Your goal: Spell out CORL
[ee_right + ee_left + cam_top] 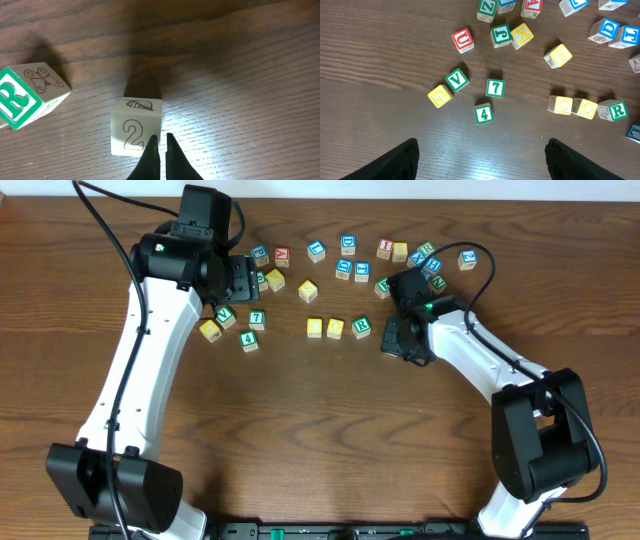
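C cube (562, 105), O cube (585, 107) and R cube (615, 110) are lined up to read left to right. A cube showing a 2 (131, 131) is set just beside R, likely the L, though its letter face is hidden. The right gripper (161, 137) is pressed together against it, pinching nothing. The left gripper (482, 145) is held spread over the loose 4 cube (483, 114). Nothing is seen blocking the row.

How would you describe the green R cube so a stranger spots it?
On the table, three cubes form a central row. The R cube is its end nearest the right gripper. It alone bears a green letter; the other two are yellow-topped.
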Controlling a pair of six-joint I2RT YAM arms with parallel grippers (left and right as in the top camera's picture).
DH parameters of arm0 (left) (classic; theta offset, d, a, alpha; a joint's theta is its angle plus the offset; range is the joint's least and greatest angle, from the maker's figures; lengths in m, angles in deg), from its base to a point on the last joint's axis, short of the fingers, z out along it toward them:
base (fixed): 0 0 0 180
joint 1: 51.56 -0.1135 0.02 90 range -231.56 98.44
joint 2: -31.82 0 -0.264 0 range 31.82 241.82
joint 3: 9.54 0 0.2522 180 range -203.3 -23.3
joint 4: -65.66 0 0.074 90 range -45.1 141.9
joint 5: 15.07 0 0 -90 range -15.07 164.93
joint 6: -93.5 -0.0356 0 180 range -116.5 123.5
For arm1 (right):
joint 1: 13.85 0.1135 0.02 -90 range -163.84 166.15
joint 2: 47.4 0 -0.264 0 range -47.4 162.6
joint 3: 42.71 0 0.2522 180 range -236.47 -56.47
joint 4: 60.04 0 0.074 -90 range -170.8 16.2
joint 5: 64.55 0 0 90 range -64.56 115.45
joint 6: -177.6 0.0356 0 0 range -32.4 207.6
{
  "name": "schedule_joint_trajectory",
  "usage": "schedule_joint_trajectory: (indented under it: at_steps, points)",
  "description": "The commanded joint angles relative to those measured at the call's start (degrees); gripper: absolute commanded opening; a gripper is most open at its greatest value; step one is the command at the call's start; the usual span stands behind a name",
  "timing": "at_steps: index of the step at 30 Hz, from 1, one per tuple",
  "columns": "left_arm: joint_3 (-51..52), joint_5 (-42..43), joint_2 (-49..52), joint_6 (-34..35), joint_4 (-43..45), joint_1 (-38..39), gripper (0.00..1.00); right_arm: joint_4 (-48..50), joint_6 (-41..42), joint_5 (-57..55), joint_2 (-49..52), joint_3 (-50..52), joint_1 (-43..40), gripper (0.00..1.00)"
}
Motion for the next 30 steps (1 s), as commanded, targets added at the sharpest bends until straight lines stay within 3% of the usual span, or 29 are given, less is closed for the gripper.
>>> schedule_joint_trajectory:
  at_steps: [1, 25, 30]
  points:
    - [0.61, -0.44, 0.09, -0.31, 0.02, -0.02, 0.80, 0.63, 1.05, -1.46, 0.50, 1.51, -0.39, 0.01]
    - [0.61, -0.42, 0.09, -0.31, 0.00, -0.02, 0.80, 1.79, 0.74, -2.93, 0.50, 4.31, -4.39, 0.01]
    - [0.61, -0.44, 0.09, -0.31, 0.02, -0.02, 0.80, 5.40, -2.69, 2.43, 0.37, 4.15, -4.37, 0.01]
